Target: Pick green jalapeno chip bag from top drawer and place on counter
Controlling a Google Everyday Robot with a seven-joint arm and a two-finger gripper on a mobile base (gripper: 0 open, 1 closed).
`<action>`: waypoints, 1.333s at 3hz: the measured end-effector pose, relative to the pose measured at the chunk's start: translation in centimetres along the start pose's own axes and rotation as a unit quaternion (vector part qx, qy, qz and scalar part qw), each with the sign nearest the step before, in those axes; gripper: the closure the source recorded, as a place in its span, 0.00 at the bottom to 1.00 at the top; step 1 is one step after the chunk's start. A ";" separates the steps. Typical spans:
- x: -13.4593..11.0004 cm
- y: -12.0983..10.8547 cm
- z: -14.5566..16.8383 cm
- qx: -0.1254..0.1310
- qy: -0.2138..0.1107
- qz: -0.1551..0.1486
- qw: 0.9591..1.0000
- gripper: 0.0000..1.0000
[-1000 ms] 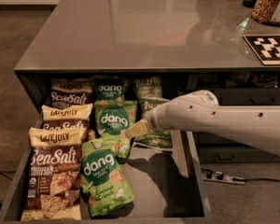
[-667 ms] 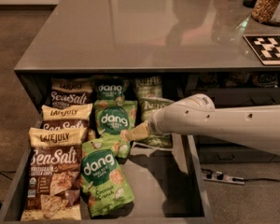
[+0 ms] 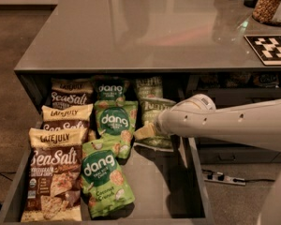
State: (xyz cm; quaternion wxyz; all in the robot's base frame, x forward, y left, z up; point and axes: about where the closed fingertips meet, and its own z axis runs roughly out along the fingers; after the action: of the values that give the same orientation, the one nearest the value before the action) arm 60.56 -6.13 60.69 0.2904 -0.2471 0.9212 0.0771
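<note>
The top drawer stands pulled open under the counter. Two pale olive-green jalapeno chip bags lie in its right column: one at the back and one in front of it. My gripper reaches in from the right on a white arm and sits low at the front bag's lower left edge, next to a brighter green "dang" bag. The arm hides the front bag's right and lower parts.
Brown "Late July Sea Salt" bags fill the drawer's left column, and more "dang" bags the middle. On the counter at the far right are a black-and-white marker tile and a jar. A power strip lies on the floor.
My arm has shifted slightly to the right and down over the front jalapeno bag. The bags have not moved.
</note>
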 end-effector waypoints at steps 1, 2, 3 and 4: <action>0.0 -0.4 0.0 0.004 0.001 0.004 1.000 0.18; 0.0 -0.4 0.0 0.004 0.001 0.004 1.000 0.43; 0.0 -0.4 0.0 0.004 0.001 0.004 1.000 0.65; -0.4 0.2 -0.7 -0.014 -0.013 0.016 1.000 0.88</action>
State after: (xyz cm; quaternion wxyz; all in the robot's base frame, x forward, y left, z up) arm 60.36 -6.02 61.52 0.2975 -0.2355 0.9201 0.0975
